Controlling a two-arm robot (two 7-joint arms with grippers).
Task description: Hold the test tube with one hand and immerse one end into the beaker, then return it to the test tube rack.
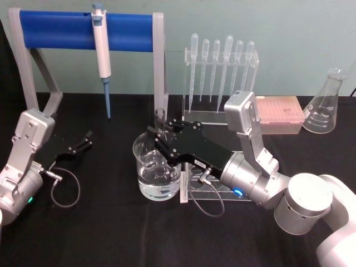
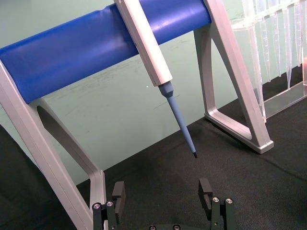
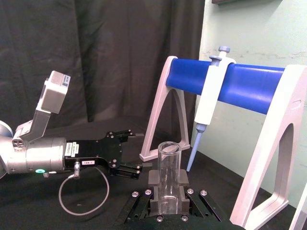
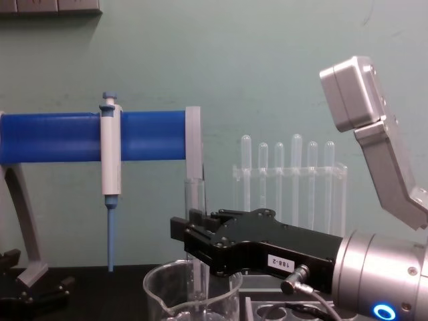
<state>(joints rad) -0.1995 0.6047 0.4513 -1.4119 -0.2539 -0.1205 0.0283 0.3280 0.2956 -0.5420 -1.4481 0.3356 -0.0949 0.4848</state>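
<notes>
The test tube (image 1: 160,118) stands upright with its lower end inside the beaker (image 1: 142,167); whether it reaches the clear liquid I cannot tell. The right gripper (image 1: 159,137) is clamped on the tube approx. at mid-height, above the beaker rim. The test tube rack (image 4: 264,311) is just beside the beaker. The left gripper (image 1: 88,139) rests on the black table (image 1: 111,222) well apart from the beaker, w/ jaws wide.

The test tube (image 3: 169,177) and the beaker (image 1: 142,167) are clear, glossy glass; the right gripper (image 1: 157,143) is matt black on a smooth silver metal wrist (image 1: 253,186). The table cloth (image 1: 111,233) is matt black, finely rough-woven. Far left, the stand's blue bar (image 1: 55,30) shows a satin sheen between smooth grey metal legs (image 1: 158,61).
</notes>
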